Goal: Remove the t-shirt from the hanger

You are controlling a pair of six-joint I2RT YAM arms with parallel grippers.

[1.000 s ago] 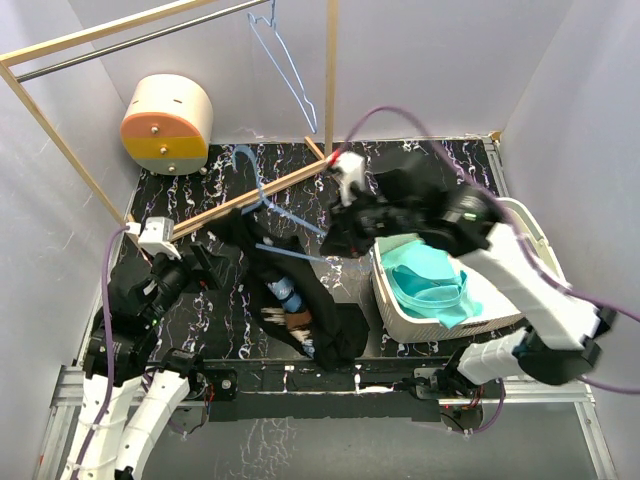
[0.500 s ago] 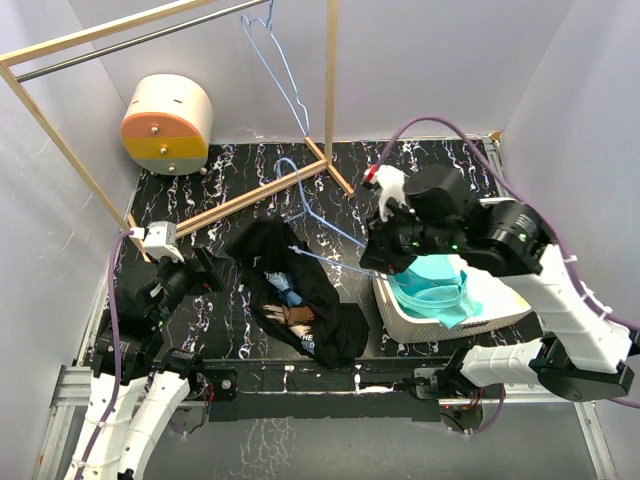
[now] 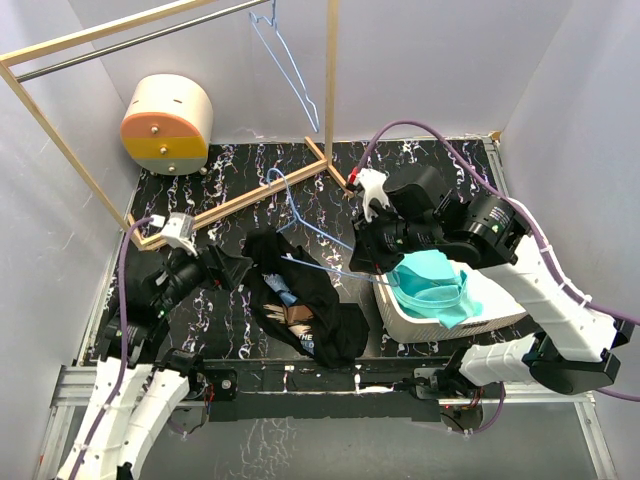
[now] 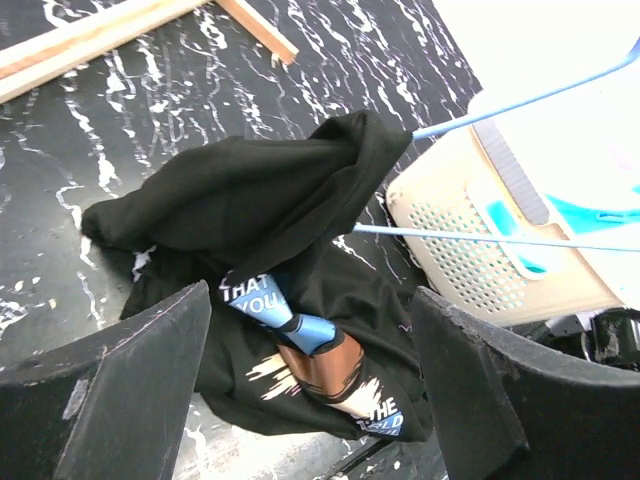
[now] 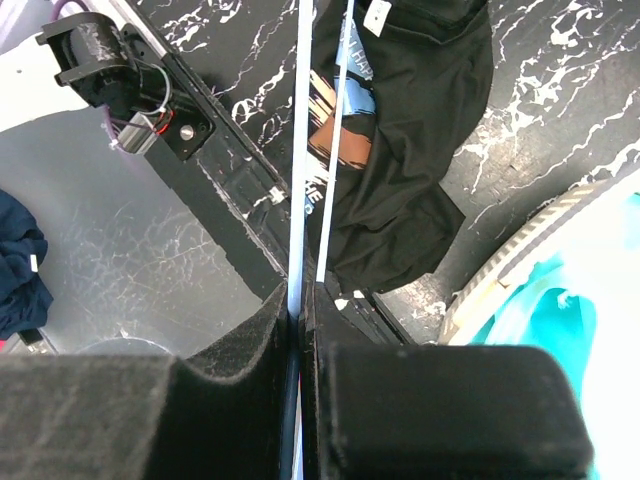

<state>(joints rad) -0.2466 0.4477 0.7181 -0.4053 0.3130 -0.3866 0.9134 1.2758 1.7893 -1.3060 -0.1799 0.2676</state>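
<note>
Right tool (image 5: 300,330) pressed together, pinching the blue hanger (image 4: 520,102) wire. T-shirt (image 3: 300,305): black, heaped on counter (image 3: 420,160) at middle of near edge. Hanger's far end appears tucked inside its folds, not yet free. Hanger long axis runs left-right. Left tool (image 3: 238,270) spread, empty, just left of shirt; left arm nearer. 1 basket (image 3: 450,328), near right corner, holds teal garment (image 3: 430,280).

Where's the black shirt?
In the top view, the shirt lies crumpled on the table's near middle, between the left gripper and the basket, a hanger wire poking into it.
</note>
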